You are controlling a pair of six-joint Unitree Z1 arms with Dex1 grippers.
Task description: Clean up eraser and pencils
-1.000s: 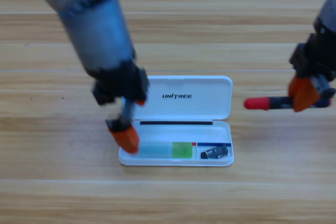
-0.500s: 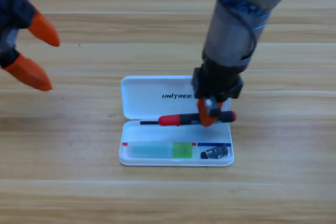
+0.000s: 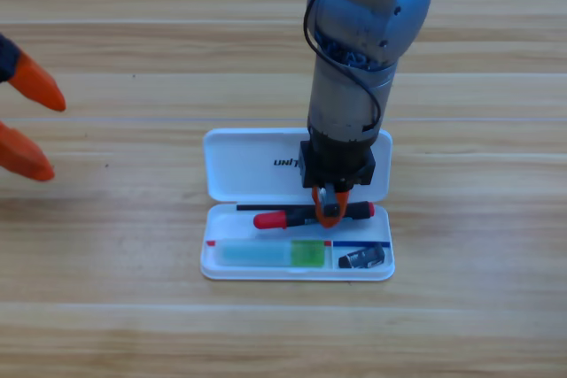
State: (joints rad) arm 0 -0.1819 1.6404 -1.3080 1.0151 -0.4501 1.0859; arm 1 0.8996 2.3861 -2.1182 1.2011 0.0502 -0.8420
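Wooden table [image 3: 496, 245]: right pincer [image 3: 330, 210] grips red marker [image 3: 301, 216] crosswise, cap left.

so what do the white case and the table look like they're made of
The white case looks like smooth moulded plastic: uniform white, rounded corners, faint sheen. The table looks like wood or wood-look laminate: pale planks with grain lines; which one is unclear.

The right gripper [image 3: 330, 210] grips the red marker with black barrel [image 3: 312, 216] over the open white plastic case [image 3: 232, 162]; the left gripper [image 3: 25, 121] waits, jaws apart.
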